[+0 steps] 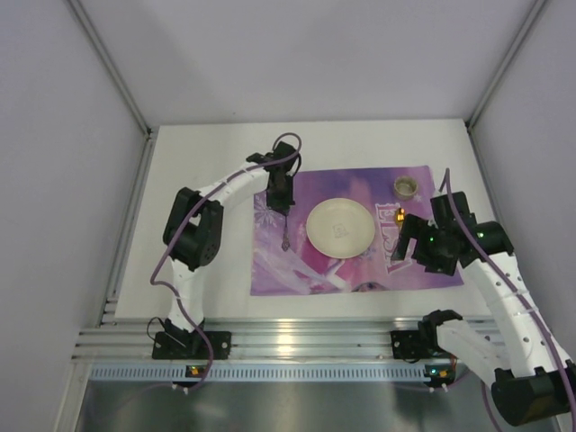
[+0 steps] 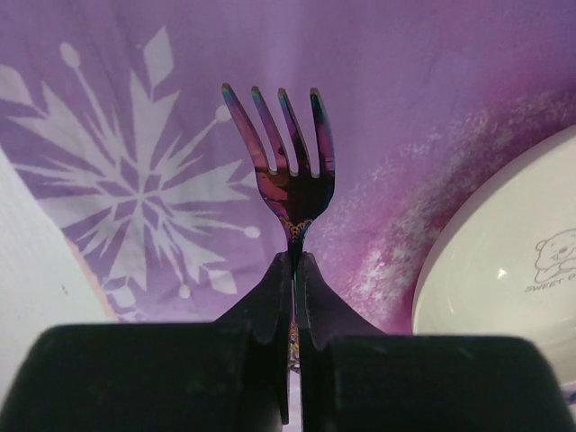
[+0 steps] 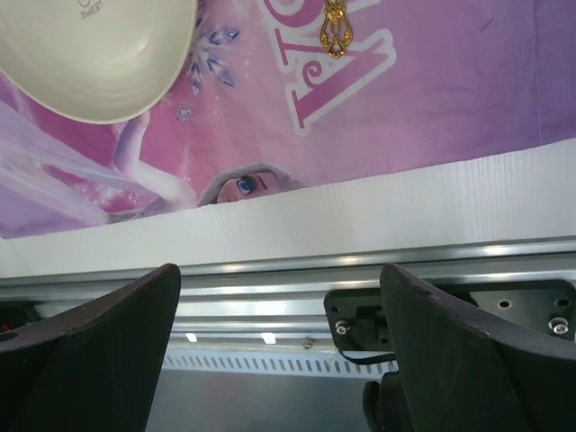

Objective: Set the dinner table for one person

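left claw pinched on fork, handle in view; right claw wide apart, empty.

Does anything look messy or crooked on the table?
Yes, one thing. The purple placemat sits a little crooked on the dinner table: its far edge slants instead of running straight along the table's edge. Nothing looks spilled or broken. The fork is not laid down yet, because the left tool is pinching it above the mat.

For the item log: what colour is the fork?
Iridescent purple-blue fork, clearest in the left wrist view.
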Controlling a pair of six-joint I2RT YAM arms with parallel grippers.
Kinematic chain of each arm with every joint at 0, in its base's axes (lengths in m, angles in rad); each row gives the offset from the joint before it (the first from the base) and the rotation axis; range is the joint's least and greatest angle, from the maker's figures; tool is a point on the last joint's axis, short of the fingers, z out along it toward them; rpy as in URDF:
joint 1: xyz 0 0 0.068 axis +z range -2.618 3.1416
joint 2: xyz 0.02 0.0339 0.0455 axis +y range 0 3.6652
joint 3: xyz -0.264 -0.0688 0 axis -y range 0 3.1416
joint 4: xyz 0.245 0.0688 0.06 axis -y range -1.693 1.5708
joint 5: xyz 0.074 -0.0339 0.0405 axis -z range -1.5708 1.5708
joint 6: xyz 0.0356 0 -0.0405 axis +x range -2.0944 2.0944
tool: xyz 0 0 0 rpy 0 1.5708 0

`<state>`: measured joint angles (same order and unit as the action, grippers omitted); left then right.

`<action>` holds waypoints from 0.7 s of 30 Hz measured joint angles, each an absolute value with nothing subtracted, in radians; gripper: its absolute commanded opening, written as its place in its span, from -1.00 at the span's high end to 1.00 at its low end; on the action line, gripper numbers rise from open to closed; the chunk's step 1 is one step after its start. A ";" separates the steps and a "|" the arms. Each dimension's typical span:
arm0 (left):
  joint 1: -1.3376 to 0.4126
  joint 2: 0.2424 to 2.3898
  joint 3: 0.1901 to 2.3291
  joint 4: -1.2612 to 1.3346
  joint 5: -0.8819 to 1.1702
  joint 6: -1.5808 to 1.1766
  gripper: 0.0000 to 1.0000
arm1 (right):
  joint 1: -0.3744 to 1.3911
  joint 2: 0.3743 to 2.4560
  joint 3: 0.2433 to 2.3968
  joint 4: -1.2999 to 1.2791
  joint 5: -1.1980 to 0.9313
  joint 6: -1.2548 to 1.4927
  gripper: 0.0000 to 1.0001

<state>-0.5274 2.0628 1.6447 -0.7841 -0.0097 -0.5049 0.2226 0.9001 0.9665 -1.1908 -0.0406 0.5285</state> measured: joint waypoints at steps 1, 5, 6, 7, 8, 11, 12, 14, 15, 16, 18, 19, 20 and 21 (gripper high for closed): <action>-0.533 2.078 1.660 -0.785 -0.016 -0.508 1.00 | 0.223 0.892 0.966 -1.198 -0.041 0.529 -0.86; -0.545 2.103 1.680 -0.788 -0.036 -0.530 0.88 | 0.223 0.876 0.966 -1.222 -0.039 0.536 -0.86; -0.545 2.103 1.680 -0.791 -0.042 -0.536 0.83 | 0.223 0.875 0.966 -1.227 -0.039 0.536 -0.87; -0.545 2.103 1.680 -0.794 -0.048 -0.544 0.79 | 0.223 0.875 0.966 -1.229 -0.039 0.536 -0.87; -0.545 2.103 1.679 -0.793 -0.053 -0.550 0.64 | 0.223 0.874 0.966 -1.231 -0.039 0.536 -0.87; -0.545 2.089 1.643 -0.780 -0.066 -0.565 0.36 | 0.223 0.874 0.966 -1.234 -0.039 0.535 -0.90; -0.545 2.078 1.622 -0.778 -0.068 -0.569 0.17 | 0.223 0.874 0.966 -1.235 -0.038 0.535 -0.92; -0.545 2.055 1.591 -0.779 -0.071 -0.572 -0.03 | 0.223 0.874 0.967 -1.236 -0.038 0.534 -0.95; -0.545 2.041 1.578 -0.779 -0.073 -0.572 -0.14 | 0.223 0.875 0.967 -1.236 -0.038 0.533 -0.97; -0.545 2.027 1.570 -0.778 -0.075 -0.573 -0.21 | 0.223 0.875 0.967 -1.236 -0.039 0.533 -0.99; -0.545 1.990 1.559 -0.776 -0.088 -0.568 -0.34 | 0.223 0.879 0.974 -1.237 -0.039 0.529 -1.00; -0.545 1.967 1.554 -0.775 -0.097 -0.564 -0.42 | 0.223 0.883 0.980 -1.237 -0.039 0.525 -0.99; -0.545 1.935 1.547 -0.768 -0.115 -0.551 -0.45 | 0.223 0.886 0.988 -1.237 -0.039 0.524 -1.00; -0.545 1.905 1.539 -0.762 -0.135 -0.543 -0.46 | 0.223 0.888 0.997 -1.237 -0.040 0.522 -1.00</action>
<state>-0.5449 1.9049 1.5394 -0.7616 -0.1352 -0.5426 0.2226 0.8875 0.9970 -1.2366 -0.0402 0.5220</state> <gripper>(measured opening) 0.713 0.995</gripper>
